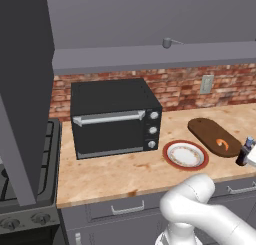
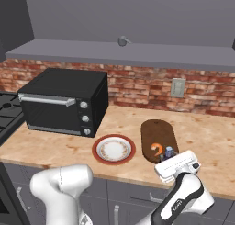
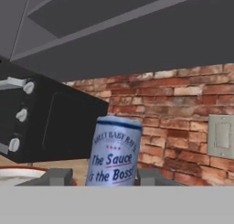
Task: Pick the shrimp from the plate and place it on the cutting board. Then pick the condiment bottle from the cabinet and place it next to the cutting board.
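Observation:
The condiment bottle (image 3: 113, 150), dark with a pale blue cap and a label, stands upright between my gripper's (image 3: 105, 177) fingertips, with a narrow gap showing on one side. It is beside the near end of the cutting board (image 1: 205, 129), close to the counter's front edge (image 1: 244, 153) (image 2: 169, 151). The white hand of my gripper (image 2: 171, 157) reaches in from the front. The shrimp (image 1: 223, 144) (image 2: 157, 150) lies on the dark board (image 2: 156, 127). To its left is the red-rimmed plate (image 1: 168, 158) (image 2: 96, 151). Overhead hangs the grey cabinet (image 1: 150, 59) (image 2: 114, 52).
A black toaster oven (image 1: 115, 116) (image 2: 64, 102) stands on the counter left of the plate. A stove (image 1: 25, 189) lies at the far left. A brick wall with an outlet (image 2: 177, 87) backs the counter. Grey drawers (image 1: 127, 208) run below.

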### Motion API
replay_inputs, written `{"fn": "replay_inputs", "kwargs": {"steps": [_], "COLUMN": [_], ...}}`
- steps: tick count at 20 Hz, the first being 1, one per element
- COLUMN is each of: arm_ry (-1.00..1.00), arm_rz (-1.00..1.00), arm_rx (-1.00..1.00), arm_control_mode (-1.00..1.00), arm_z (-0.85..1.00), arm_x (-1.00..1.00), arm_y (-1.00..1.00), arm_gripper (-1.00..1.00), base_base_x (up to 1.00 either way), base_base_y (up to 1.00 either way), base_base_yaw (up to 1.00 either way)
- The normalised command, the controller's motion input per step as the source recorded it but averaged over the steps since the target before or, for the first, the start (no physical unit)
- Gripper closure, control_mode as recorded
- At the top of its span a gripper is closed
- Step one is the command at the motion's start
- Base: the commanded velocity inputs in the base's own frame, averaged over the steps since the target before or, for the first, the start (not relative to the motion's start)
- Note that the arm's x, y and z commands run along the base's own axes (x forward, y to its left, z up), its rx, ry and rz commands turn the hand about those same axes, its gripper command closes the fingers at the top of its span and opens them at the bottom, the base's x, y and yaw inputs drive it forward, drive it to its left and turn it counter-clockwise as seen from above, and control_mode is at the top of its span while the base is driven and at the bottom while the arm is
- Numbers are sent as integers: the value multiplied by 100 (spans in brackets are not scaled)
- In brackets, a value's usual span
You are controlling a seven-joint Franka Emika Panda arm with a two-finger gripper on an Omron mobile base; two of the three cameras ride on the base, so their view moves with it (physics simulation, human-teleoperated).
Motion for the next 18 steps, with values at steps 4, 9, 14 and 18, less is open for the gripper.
{"fn": "replay_inputs", "kwargs": {"steps": [4, 9, 14, 18], "arm_ry": [2, 0, -1, -11], "arm_rz": [0, 0, 0, 0], "arm_rx": [0, 0, 0, 0], "arm_control_mode": [-100, -100, -100, -100], "arm_z": [-23, -24, -27, -16], "arm_x": [22, 16, -1, -23], "arm_y": [-20, -15, -8, -4], "arm_gripper": [100, 100, 100, 100], "base_base_x": [0, 0, 0, 0], "base_base_y": [0, 0, 0, 0], "base_base_yaw": [0, 0, 0, 0]}}
